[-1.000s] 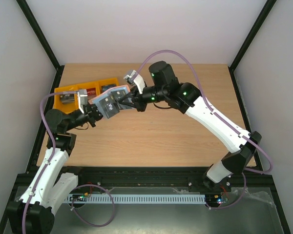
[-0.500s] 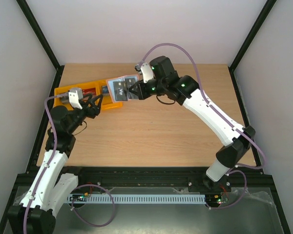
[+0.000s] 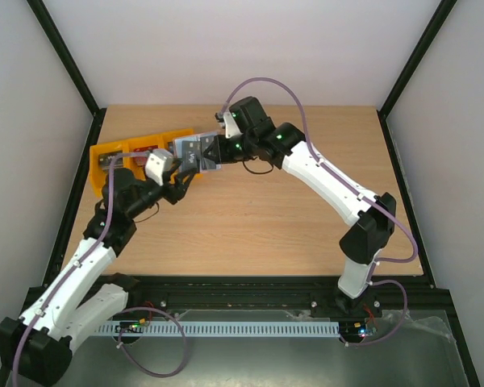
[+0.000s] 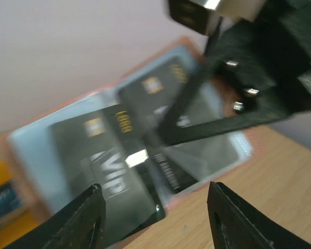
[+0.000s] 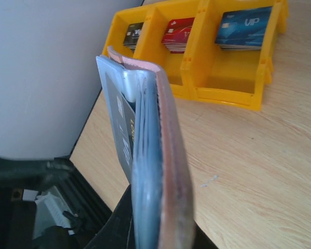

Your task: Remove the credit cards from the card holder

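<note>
Since the prior frame the L gripper (image 4: 154,192) is swung in toward the card holder (image 5: 166,171), which is still held by the R gripper (image 3: 212,151). The R jaws are clamped on it, and it is held off the table near the yellow tray (image 5: 233,98). The L jaws are spread w/ nothing pinched, and the dark credit cards (image 4: 119,171) are seen just ahead. Risks: two cards could be dragged out together, since the sleeves look slick, or the holder could be twisted from the R grip by a hard tug. A light wood tabletop is seen, w/ white walls and black frame posts.
</note>
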### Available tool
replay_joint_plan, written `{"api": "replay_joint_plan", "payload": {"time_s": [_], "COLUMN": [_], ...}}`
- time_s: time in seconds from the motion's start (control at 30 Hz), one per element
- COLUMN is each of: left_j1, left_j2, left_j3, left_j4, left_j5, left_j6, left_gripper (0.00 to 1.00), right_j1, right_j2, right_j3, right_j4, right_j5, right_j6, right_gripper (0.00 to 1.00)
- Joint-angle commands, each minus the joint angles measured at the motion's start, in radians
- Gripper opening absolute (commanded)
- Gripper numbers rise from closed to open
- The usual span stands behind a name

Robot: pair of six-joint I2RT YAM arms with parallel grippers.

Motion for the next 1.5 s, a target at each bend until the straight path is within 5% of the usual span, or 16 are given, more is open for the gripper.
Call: {"api": "replay_joint_plan", "payload": {"time_s": [0.0, 0.27, 0.67, 0.87, 1.03, 1.23, 1.47], "left_j1": [-0.1, -0.2, -0.2, -0.202, -0.212, -0.216, -0.224], "left_j2": [0.037, -0.036, 0.026, 0.01, -0.03, -0.054, -0.092], "left_j3": [0.094, 0.044, -0.002, -0.014, -0.034, -0.007, -0.015], "left_j4": [-0.091, -0.165, -0.047, -0.06, -0.044, -0.058, -0.05], "left_j5": [-0.037, -0.123, -0.294, -0.285, -0.26, -0.244, -0.231], "left_j6": [0.341, 1.056, 1.307, 1.328, 1.323, 1.251, 1.216], "left_gripper": [0.59, 0.8, 0.83, 0.52, 0.4, 0.05, 0.02], "right_j1": [0.006, 0.005, 0.005, 0.004, -0.003, -0.014, -0.034], "right_j2": [0.023, 0.032, -0.008, -0.049, -0.059, -0.063, -0.072], "right_j3": [0.061, 0.085, 0.055, 0.02, 0.011, 0.01, 0.009], "right_j4": [0.044, 0.062, 0.145, 0.222, 0.243, 0.24, 0.255], "right_j5": [-0.062, -0.124, -0.244, -0.261, -0.261, -0.257, -0.269], "right_j6": [0.065, 0.064, 0.043, 0.052, 0.057, 0.054, 0.061], "right_gripper": [0.02, 0.02, 0.02, 0.02, 0.01, 0.02, 0.02]}}
